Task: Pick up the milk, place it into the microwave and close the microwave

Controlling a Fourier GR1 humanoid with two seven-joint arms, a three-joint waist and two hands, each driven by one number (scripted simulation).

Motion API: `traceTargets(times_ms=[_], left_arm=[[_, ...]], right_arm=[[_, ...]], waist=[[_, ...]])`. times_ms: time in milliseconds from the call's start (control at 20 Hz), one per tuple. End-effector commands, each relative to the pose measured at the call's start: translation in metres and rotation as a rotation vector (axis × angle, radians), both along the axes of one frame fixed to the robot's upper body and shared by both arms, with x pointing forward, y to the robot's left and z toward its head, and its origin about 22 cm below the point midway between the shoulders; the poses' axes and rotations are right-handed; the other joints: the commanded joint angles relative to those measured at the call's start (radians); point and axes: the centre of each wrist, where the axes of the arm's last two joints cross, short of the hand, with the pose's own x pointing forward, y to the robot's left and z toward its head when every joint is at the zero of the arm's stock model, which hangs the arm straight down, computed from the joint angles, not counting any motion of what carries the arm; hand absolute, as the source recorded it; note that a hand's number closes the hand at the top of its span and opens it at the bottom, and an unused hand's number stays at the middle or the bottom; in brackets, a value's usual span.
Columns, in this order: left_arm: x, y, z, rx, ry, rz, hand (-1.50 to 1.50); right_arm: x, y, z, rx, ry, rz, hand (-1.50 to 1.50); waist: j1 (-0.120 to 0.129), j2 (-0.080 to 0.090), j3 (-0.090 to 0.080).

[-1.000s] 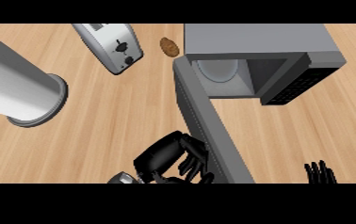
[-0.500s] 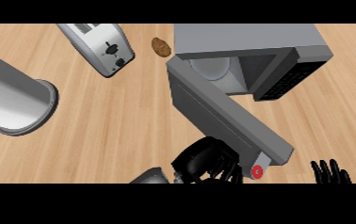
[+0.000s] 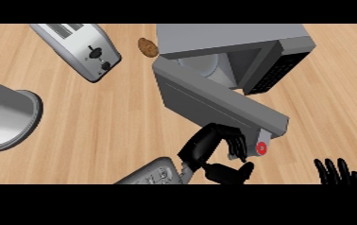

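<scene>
microwave (image 3: 230, 39) sits back right on the counter (image 3: 105, 125), its door (image 3: 216, 101) swung open, running from the cavity's left side toward the front right. turntable plate (image 3: 202, 68) is inside the cavity, behind the door. toaster (image 3: 80, 49) is back left, with a cookie (image 3: 146, 47) between the two, just beside the microwave's left corner. round vessel (image 3: 14, 117) is at the left edge, in front of the toaster. my left hand (image 3: 209, 146) is at the door's near end. my right hand (image 3: 335, 172) rests at the front right edge.

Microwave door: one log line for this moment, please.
microwave door: partly open | left hand: at door's free end | right hand: resting open, lower-right edge | milk: not visible
</scene>
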Motion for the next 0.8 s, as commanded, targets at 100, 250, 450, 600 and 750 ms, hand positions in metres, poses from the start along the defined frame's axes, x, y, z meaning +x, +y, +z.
traceTargets(times_ms=[100, 250, 450, 600, 750], left_arm=[[0.026, -0.004, 0.014, -0.095, -0.062, 0.156, 1.5], [0.04, 0.0, 0.013, -0.105, -0.071, 0.243, 1.5], [0.062, -0.003, 0.034, -0.15, -0.055, 0.288, 1.5], [0.072, -0.001, 0.04, -0.218, -0.036, 0.31, 1.5], [0.083, 0.0, 0.045, -0.238, -0.049, 0.326, 1.5]], right_arm=[[0.001, -0.001, 0.022, 0.001, -0.043, 0.088, -1.5], [0.0, 0.001, 0.021, 0.022, -0.027, 0.104, -1.5], [0.0, 0.005, 0.034, 0.019, -0.039, 0.167, -1.5], [0.002, 0.002, 0.042, 0.023, -0.048, 0.176, -1.5], [0.001, 0.008, 0.046, 0.043, -0.051, 0.2, -1.5]], waist=[[-0.052, 0.009, -0.001], [-0.064, 0.017, 0.001], [-0.097, 0.024, 0.0], [-0.114, 0.035, -0.001], [-0.131, 0.04, 0.0]])
